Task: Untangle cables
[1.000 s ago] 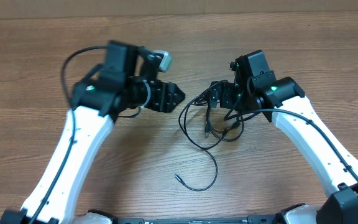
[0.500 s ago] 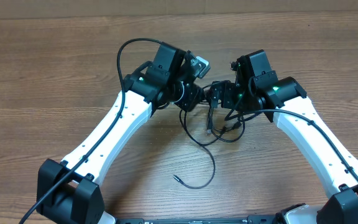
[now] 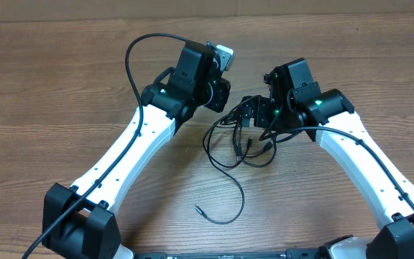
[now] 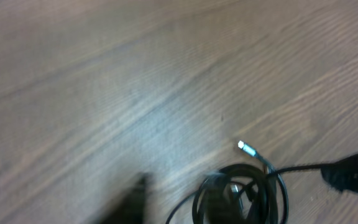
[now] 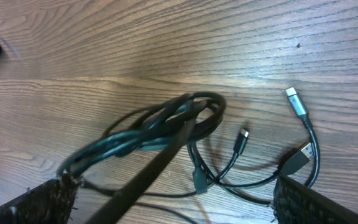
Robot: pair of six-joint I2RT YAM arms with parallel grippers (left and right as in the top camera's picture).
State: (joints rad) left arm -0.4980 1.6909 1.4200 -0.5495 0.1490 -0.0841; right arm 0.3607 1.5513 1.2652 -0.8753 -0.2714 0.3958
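Table: a wood-grained top is seen, and the cables lie partly on it.
Free end: this lies nearest the table's near edge. One thin black strand is curled out of the tangle in a loose hook. It ends in a small plug tip lying flat on the wood, well apart from both arms.
Cables: a tangle of thin black loops is gathered about the middle of the table, just on the near side of both grippers. Several strands are bunched into one rope-like coil, and others are spread flat beside it.
Plug tips: four are seen in the right wrist view, all lying on the wood beside the coil. They are a silver one, two small ones and a broader one.
Right gripper: the fingers are set wide apart. The coil is seen across the gap ahead of them, with one end running up to one finger. A single strand crosses diagonally, close to the camera.
Left gripper: this is placed farthest, at the far side of the tangle and near the right gripper. Its own view is blurred. A coil and a bright tip are seen beside the right-hand one of two dark fingers, and a strand leads to a finger of the right gripper.
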